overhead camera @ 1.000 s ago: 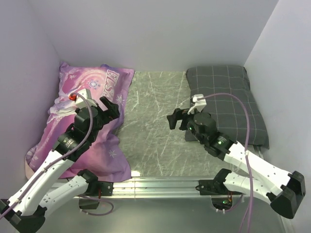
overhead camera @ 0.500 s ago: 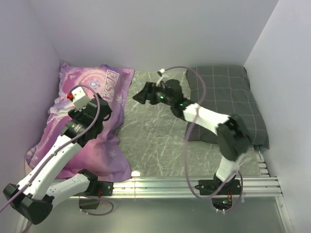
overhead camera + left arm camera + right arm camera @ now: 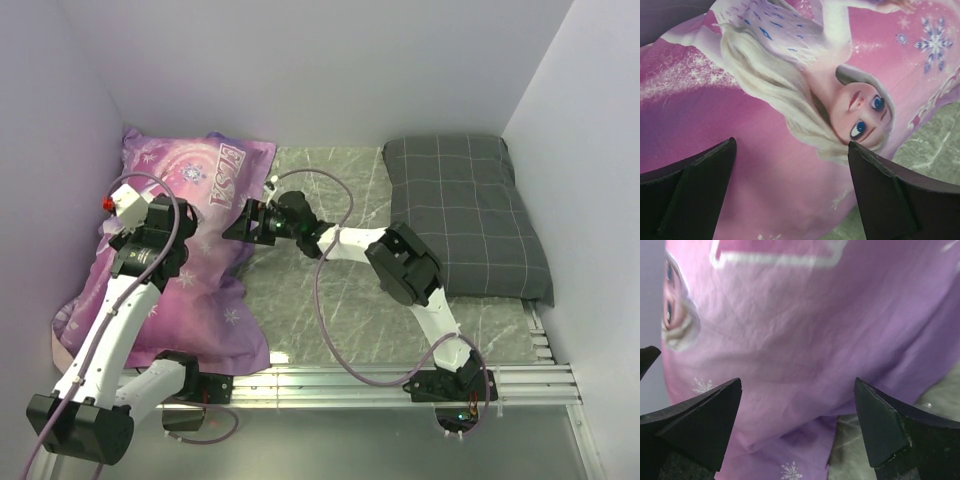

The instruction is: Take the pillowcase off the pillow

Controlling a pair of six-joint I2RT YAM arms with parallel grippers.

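The pillowcase (image 3: 205,290), purple-pink with white snowflakes and lettering, lies plump at the left of the table. The pillow is hidden inside it. My left gripper (image 3: 160,245) hangs over the pillowcase's left middle. In the left wrist view it (image 3: 791,145) is open and empty above the printed face on the pillowcase (image 3: 790,100). My right arm reaches across the table, and my right gripper (image 3: 238,225) is at the pillowcase's right edge. In the right wrist view it (image 3: 798,381) is open and empty, facing the folded edge of the pillowcase (image 3: 805,340).
A dark grey checked pillow (image 3: 465,215) lies at the right against the wall. The grey marbled tabletop (image 3: 320,300) shows between the two. White walls close in the left, back and right sides. A metal rail (image 3: 340,380) runs along the near edge.
My right arm has swung from the right side across the table to the pillowcase's right edge. My left gripper has drawn back to the left over the pillowcase.
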